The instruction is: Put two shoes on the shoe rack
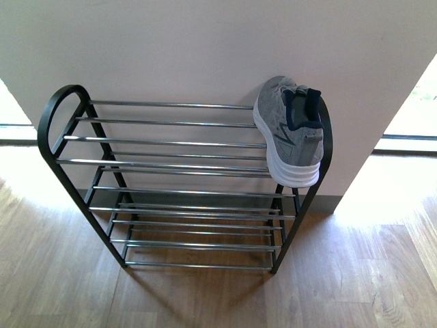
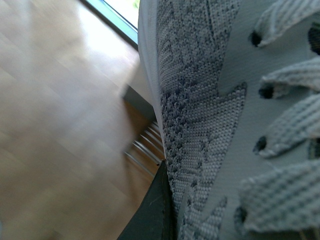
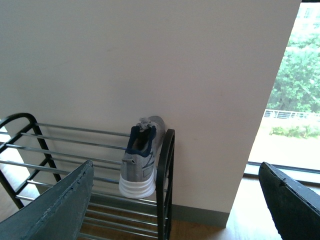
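Front view shows the shoe rack (image 1: 171,142) with one grey knit sneaker (image 1: 290,133) already on its top tier. It sits at the right end against the rounded right frame, heel at the front edge. Left wrist view is filled by the second grey knit sneaker (image 2: 200,100), which lies against the left pincer's dark finger (image 2: 154,215). The wooden floor (image 2: 55,125) and blurred rack bars lie below it, so I judge the pincer is pinching it and the carry to the rack is in hand. The right pincer (image 3: 176,164) is spread and empty, apart from the rack. The next move calls for lowering this shoe onto the top tier beside the first, with its sole spanning several bars. That tier is free from the placed sneaker to the left end. The wall (image 1: 205,48) stands just behind the rear bar and limits reach.
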